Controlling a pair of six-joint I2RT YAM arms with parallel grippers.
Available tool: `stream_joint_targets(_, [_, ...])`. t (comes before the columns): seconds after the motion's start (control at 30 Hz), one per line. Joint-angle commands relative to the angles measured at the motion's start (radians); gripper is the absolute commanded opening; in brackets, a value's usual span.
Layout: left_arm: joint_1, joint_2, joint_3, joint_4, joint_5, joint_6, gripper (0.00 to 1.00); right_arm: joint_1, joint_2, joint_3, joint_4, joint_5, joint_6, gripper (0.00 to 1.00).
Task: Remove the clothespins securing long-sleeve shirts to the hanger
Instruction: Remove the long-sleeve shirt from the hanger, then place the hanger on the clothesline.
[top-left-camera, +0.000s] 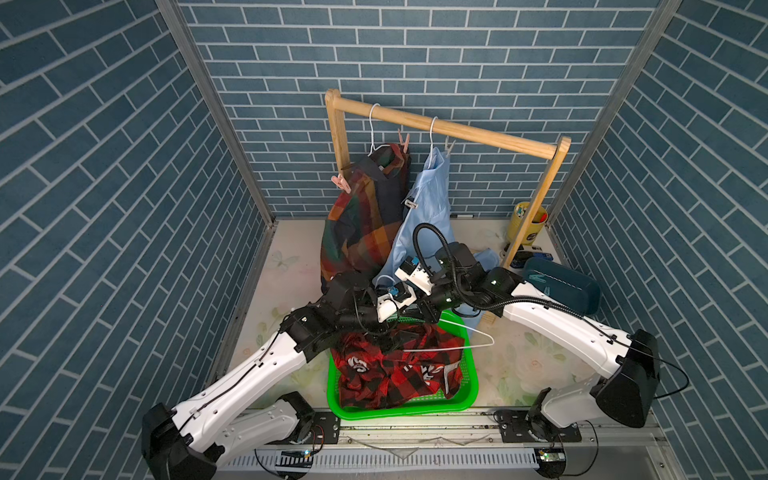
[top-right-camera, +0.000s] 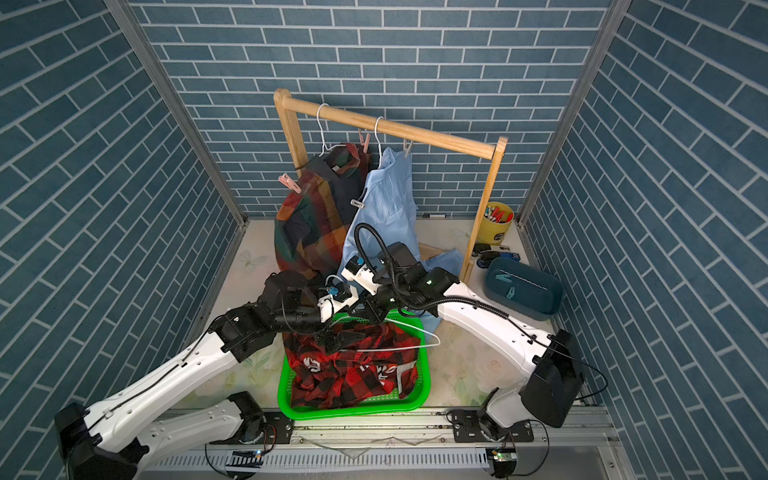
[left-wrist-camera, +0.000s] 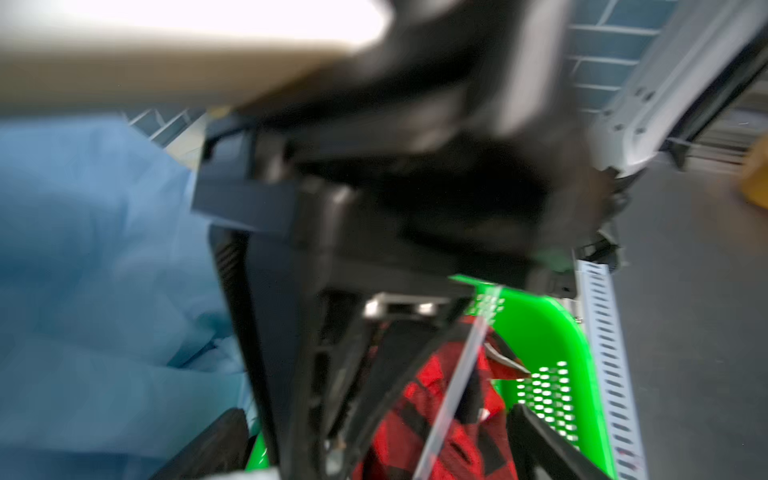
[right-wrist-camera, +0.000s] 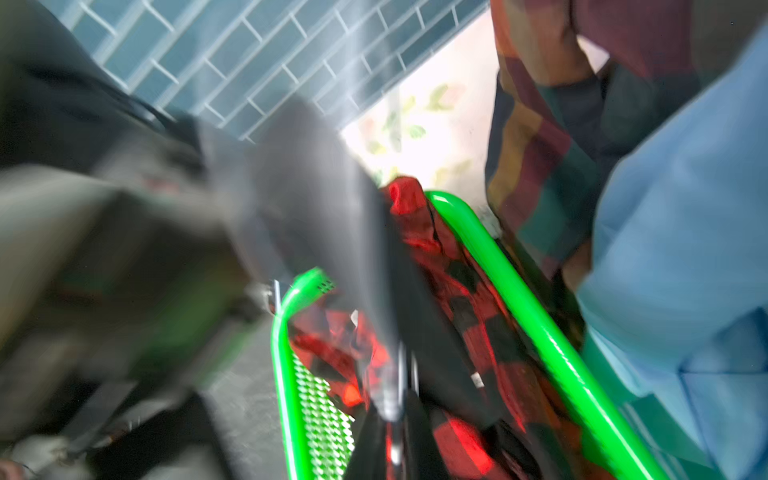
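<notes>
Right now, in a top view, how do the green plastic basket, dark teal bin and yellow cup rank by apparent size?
1. Green plastic basket, though nearest the camera.
2. Dark teal plastic bin.
3. Yellow cup, farthest and partly behind a wooden post.

plaid shirt (top-left-camera: 357, 220), blue shirt (top-left-camera: 428, 195): hung, clothespins (top-left-camera: 341, 183) on | red-check shirt (top-left-camera: 374, 382): crumpled in basket (top-left-camera: 399, 412)

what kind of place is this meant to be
Probably a staged laundry corner in a robot test cell: brick-print wall panels, a wooden clothes rack with a light blue shirt hanging, a green basket holding a red check shirt.
</notes>
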Motion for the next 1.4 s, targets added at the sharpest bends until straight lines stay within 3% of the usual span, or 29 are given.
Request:
stream_joint_targets(0.0, [-0.032, -0.001, -0.023, 0.079, -0.135, 0.031, 1.00, -0.016, -0.045, 0.007, 0.103, -0.066, 0.144, 0.00])
stream_joint_targets(0.33, [-0.033, -0.045, -0.043, 0.104, -0.225, 0.018, 1.00, -0.019, -0.068, -0.006, 0.071, -0.001, 0.146, 0.00])
stream_joint_targets(0.5, [-0.020, -0.131, -0.069, 0.065, -0.313, -0.004, 1.00, -0.024, -0.134, -0.019, -0.012, 0.112, 0.136, 0.00])
stream_joint_targets(0.7, [0.067, -0.283, -0.111, 0.076, -0.304, -0.091, 1.00, -0.033, -0.232, -0.022, -0.162, 0.234, 0.120, 0.00])
stream_joint_targets(0.8, [0.086, -0.293, -0.102, 0.057, -0.315, -0.118, 1.00, -0.034, -0.278, -0.010, -0.242, 0.339, 0.115, 0.00])
stream_joint_targets(1.07, [0.109, -0.309, -0.093, 0.055, -0.382, -0.251, 1.00, -0.032, -0.416, 0.151, -0.400, 0.767, 0.155, 0.00])
stream_joint_targets(1.37, [0.111, -0.268, -0.055, 0.023, -0.465, -0.366, 1.00, -0.029, -0.266, 0.444, -0.411, 1.126, 0.086, 0.00])
